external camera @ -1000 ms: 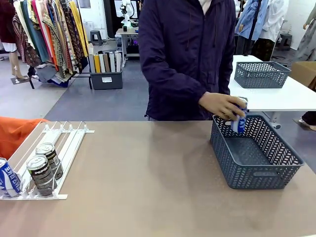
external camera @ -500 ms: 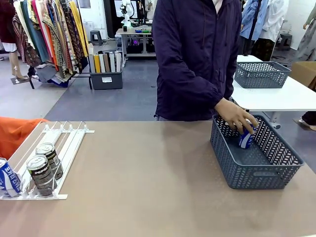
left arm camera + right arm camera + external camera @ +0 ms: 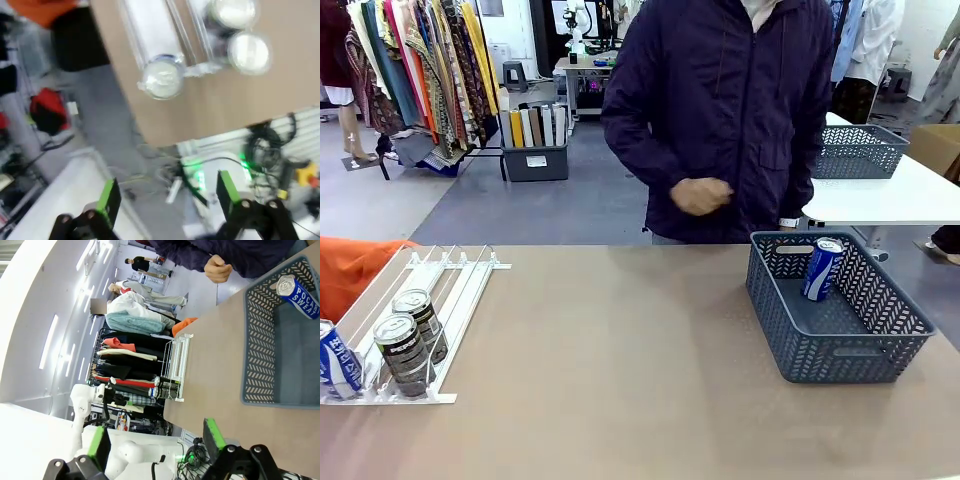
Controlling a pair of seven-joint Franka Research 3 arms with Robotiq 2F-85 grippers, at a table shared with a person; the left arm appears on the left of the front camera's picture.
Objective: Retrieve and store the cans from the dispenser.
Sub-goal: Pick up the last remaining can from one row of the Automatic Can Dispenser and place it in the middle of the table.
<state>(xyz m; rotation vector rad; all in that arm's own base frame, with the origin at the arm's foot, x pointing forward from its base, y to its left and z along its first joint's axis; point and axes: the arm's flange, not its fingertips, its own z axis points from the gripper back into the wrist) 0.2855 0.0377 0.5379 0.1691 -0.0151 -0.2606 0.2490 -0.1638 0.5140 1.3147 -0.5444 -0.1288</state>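
— Where do we stand?
— One blue can (image 3: 822,268) leans inside the basket (image 3: 840,352), at the right of the frame. Two dark cans (image 3: 402,348) and a second blue can (image 3: 334,364) wait at the low end of the dispenser (image 3: 455,285), lower left on the counter (image 3: 620,370).
— And our pincers?
— The left pincer (image 3: 167,184) and right pincer (image 3: 155,429) are both released and empty.
— How do we do it well?
— We'd grip the front dark can by its sides and lift it clear of the rails. We'd expect the one behind to slide down.
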